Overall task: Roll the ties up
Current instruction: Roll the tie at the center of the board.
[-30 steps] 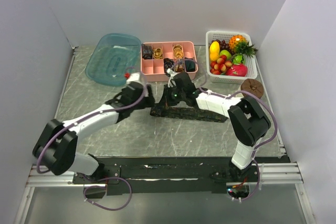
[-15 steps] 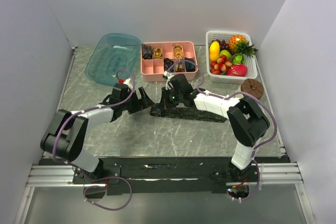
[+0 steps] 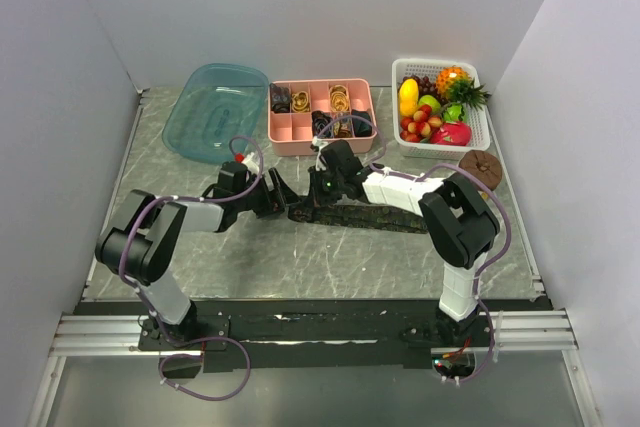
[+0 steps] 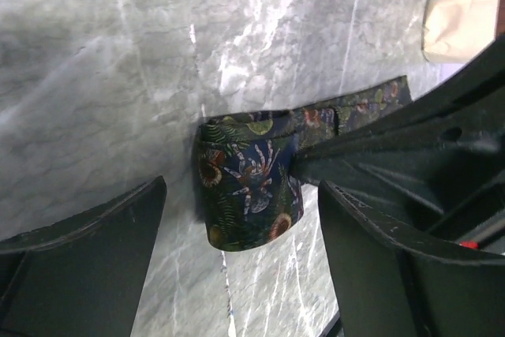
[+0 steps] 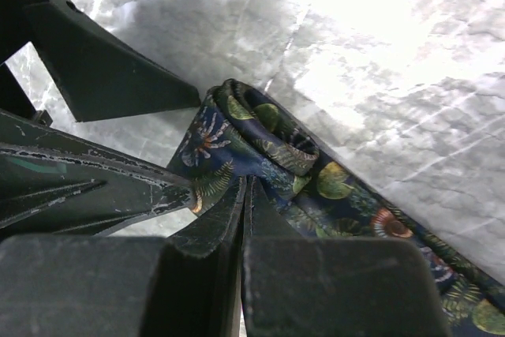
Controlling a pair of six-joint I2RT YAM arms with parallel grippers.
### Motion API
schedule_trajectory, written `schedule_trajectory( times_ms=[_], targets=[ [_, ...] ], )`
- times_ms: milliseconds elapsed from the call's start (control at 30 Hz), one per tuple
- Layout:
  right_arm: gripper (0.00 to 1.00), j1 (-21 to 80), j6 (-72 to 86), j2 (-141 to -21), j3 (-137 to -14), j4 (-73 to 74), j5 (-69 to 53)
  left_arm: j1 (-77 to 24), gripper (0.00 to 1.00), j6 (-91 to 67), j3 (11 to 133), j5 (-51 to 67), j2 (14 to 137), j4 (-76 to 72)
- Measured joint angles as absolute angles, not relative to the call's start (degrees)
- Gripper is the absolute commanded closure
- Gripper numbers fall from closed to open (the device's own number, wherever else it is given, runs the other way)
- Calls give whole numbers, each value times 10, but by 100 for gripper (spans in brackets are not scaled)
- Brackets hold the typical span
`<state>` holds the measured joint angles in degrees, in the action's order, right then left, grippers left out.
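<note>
Right wrist: pressed-together right fingers (image 5: 207,244) are seemingly pinching the limp tie (image 5: 357,212) behind its coil (image 5: 270,138); spread left fingers (image 4: 79,267) are flanking it.

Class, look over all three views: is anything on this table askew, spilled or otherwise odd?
Nothing is spilled or damaged. The one oddity is the dark leaf-patterned fabric tie: its rolled end looks loose and lopsided, not a tidy coil. The right gripper is shut on it; the left gripper is open around it.
</note>
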<state>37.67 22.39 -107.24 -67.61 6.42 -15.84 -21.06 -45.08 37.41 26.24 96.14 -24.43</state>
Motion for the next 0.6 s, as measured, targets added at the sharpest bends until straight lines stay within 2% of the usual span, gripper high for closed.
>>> schedule_trajectory(
  times_ms=[200,467,600],
  targets=[
    [100,366,224,-1073,-676,65,-156,-210,25,-463,370,284,986,-294],
    [100,364,225,-1073,-670,62,-158,-210,28,-480,370,305,1020,-351],
    [100,364,227,-1073,-666,60,-158,-213,33,-493,370,307,1032,-371]
  ],
)
